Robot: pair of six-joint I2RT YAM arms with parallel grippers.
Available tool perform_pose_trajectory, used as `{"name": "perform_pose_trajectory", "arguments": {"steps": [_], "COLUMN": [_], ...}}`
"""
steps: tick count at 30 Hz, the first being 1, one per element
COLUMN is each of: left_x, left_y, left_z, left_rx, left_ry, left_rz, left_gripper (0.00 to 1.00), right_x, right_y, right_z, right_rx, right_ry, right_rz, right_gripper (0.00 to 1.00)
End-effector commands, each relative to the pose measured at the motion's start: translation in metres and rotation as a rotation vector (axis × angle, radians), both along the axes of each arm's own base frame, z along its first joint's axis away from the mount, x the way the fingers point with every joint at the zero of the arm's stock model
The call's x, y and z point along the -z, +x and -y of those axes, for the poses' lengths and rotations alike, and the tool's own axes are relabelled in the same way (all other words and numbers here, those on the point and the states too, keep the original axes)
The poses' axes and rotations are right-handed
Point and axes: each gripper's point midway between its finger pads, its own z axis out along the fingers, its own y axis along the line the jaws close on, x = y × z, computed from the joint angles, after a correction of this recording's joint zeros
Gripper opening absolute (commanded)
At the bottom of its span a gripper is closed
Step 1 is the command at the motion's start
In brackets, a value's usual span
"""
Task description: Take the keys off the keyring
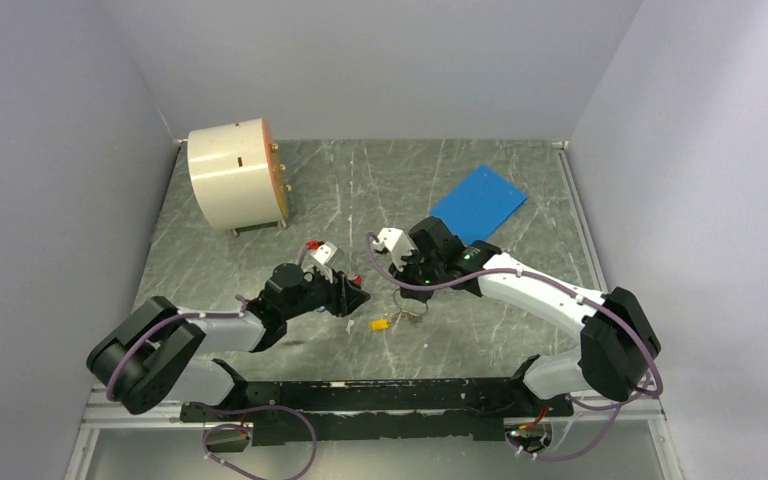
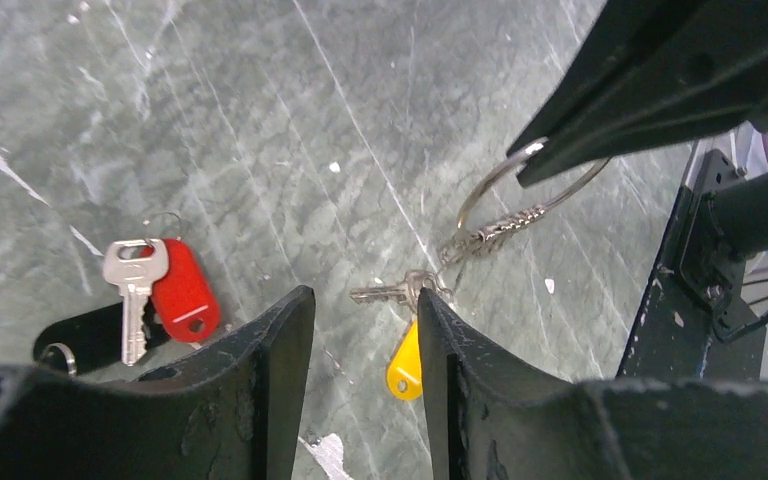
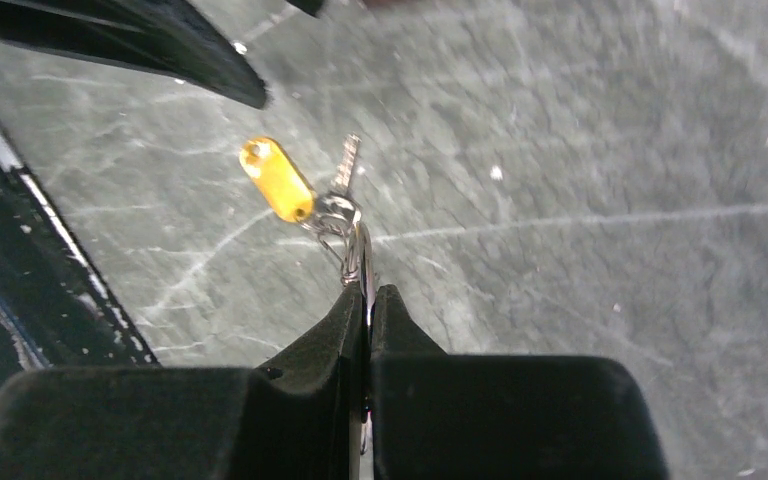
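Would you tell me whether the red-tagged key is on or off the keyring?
Off: the red-tagged key lies on the table, apart from the keyring in the right tool.

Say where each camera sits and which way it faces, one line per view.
Top external: above and behind the bases, looking down on the table; left arm and right arm both show.
Left wrist: on the left arm, looking down past the open left claw at the red-tagged key; its own fingers show.
Right wrist: on the right arm, looking down past the right claw, shut on the keyring; its own fingers show.
Shared: both wrist views hold the yellow-tagged key and the keyring.
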Motion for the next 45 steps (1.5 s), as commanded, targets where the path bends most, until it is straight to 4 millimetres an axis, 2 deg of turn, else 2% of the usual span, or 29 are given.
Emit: {"name": "perform_pose_trajectory", "arguments": {"steps": [1,6,14,25,33,40,42,45], "left_x": [-0.014,-0.004,0.024,0.047,0.048,0.056,0.059,0.061], "left_y": [-0.004,-0.006,-0.019,-0.021,-0.028,-0.028,-0.025,-0.02], "left_z": [0.02,0.04,0.067,0.073,0.076,0.082,0.084,0.085], "left_rx": [0.106,0.191,0.3,0.3,0.335,0.336,0.328,0.304], "left_ry": [-0.037,0.006,0.083,0.155,0.159,0.206,0.219,0.23], "left_rz": [0.061,0.086,0.063,0.011,0.025,0.012,0.003,-0.005], "left_gripper": [0.48,0.49,0.49,0.42,0.37,0.35,0.33,0.24], "right_x": [0.008,0.002,-0.001,-0.006,-0.012,-0.016,-0.015,-0.014], "right_y": [0.012,0.013,0.014,0.019,0.021,0.022,0.021,0.02], "right_z": [0.007,0.01,0.011,0.009,0.009,0.009,0.009,0.009], "right_rx": [0.089,0.097,0.103,0.117,0.128,0.134,0.134,0.136], "right_ry": [0.038,0.06,0.074,0.09,0.108,0.129,0.133,0.134], "right_rz": [-0.001,0.031,0.045,0.064,0.084,0.091,0.087,0.08], "right_gripper": [0.0,0.0,0.0,0.0,0.0,0.0,0.0,0.0]}}
